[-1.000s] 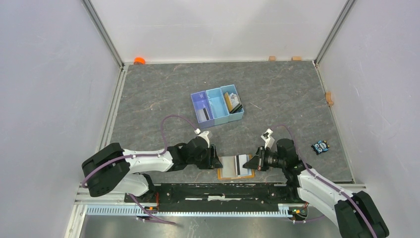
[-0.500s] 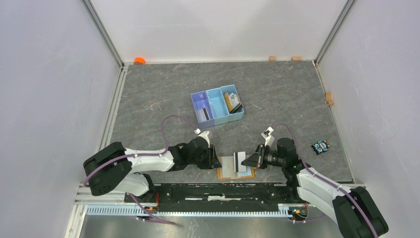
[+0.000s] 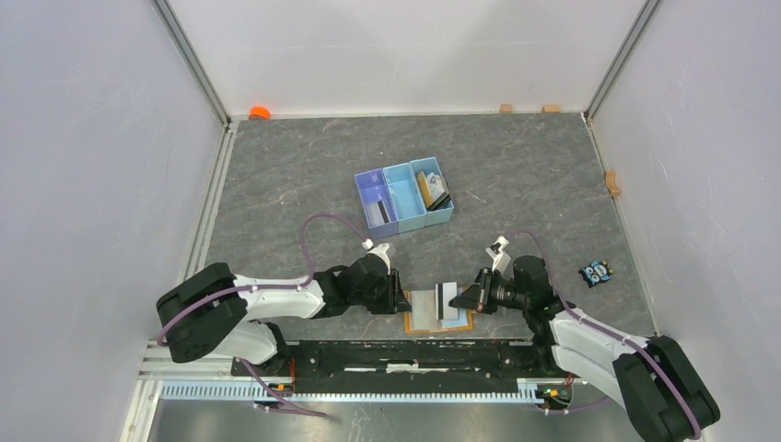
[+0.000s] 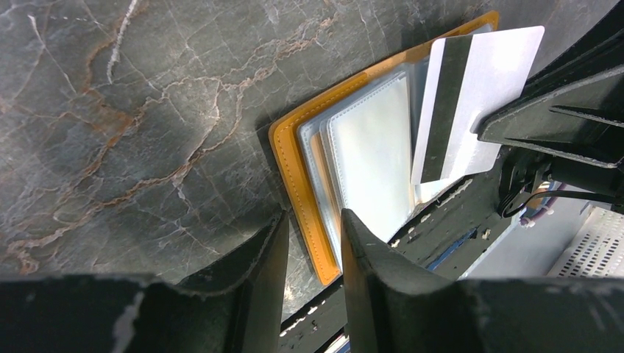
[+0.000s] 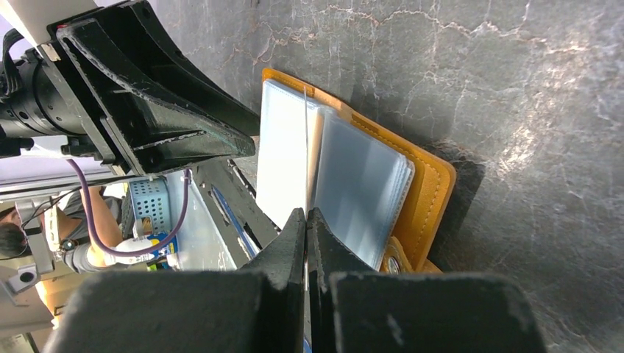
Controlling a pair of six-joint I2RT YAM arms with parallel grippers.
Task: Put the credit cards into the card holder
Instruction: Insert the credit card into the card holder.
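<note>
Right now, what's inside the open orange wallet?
The wallet holds clear plastic sleeves. The right hand slides a white card in. Anything under the sleeves is hidden.

card (image 3: 446,296) over open card holder (image 3: 425,322)

The top view looked straight down from high above the worktop (image 3: 516,175), arm bases at 6 o'clock. Each wrist camera sat close over the worktop, peering past its own hand: the left toward 3 o'clock, the right toward 9 o'clock. All three shared the open card holder (image 3: 439,309) (image 4: 353,147) (image 5: 353,184).
</note>
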